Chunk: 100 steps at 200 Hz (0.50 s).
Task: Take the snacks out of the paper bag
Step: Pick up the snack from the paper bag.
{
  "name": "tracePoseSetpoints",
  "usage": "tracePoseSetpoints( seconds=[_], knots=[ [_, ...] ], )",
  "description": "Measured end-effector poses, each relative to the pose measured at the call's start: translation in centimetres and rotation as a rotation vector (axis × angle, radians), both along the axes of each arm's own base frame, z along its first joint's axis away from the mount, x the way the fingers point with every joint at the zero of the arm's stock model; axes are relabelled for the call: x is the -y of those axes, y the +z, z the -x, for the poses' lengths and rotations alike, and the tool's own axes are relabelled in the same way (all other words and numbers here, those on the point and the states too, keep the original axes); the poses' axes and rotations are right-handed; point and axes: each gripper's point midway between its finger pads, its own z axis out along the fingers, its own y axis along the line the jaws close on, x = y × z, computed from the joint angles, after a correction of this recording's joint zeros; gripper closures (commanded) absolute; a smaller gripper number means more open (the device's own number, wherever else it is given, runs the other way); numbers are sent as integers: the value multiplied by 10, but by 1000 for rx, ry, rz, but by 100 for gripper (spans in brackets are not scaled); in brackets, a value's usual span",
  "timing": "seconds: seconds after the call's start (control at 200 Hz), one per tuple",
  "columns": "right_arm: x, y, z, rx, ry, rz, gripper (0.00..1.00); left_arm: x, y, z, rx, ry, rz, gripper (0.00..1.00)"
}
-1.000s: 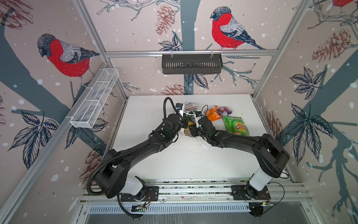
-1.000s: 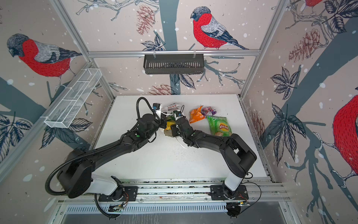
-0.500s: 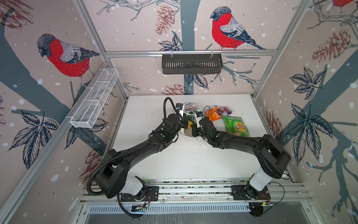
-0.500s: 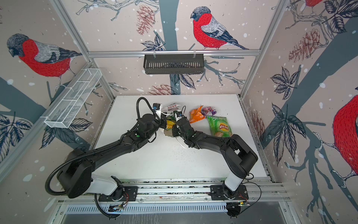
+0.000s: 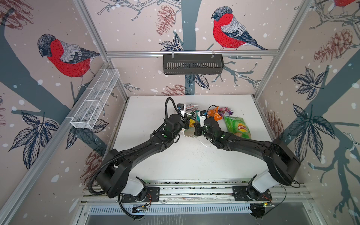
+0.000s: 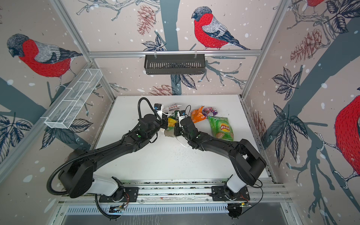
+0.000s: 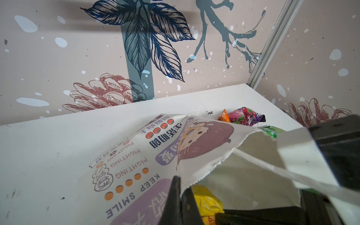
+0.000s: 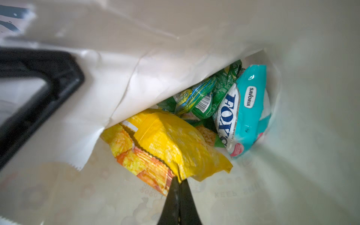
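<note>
The white paper bag lies on its side at the back middle of the table, mouth towards the arms. My left gripper is shut on the bag's upper rim and holds the mouth up. My right gripper reaches inside and is shut on the near edge of a yellow snack packet. Deeper inside lie a teal packet and a green one. Out on the table to the bag's right lie the green Lay's bag, an orange packet and a purple one.
A black slotted basket hangs on the back wall and a white mesh shelf on the left wall. One of the bag's loop handles trails on the table under my right arm. The back wall stands close behind the bag.
My right gripper has shut on the yellow packet inside the bag. My right arm has risen a little, and the left gripper keeps its hold on the rim.
</note>
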Motion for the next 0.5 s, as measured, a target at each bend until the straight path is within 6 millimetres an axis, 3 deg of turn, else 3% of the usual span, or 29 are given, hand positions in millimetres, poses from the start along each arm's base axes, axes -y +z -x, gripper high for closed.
tracePoseSetpoints(
  seconds=[0.5],
  knots=[
    [48,55,25,145,-87,-11,100,-6,1,-3,6,36,-7,100]
  ],
)
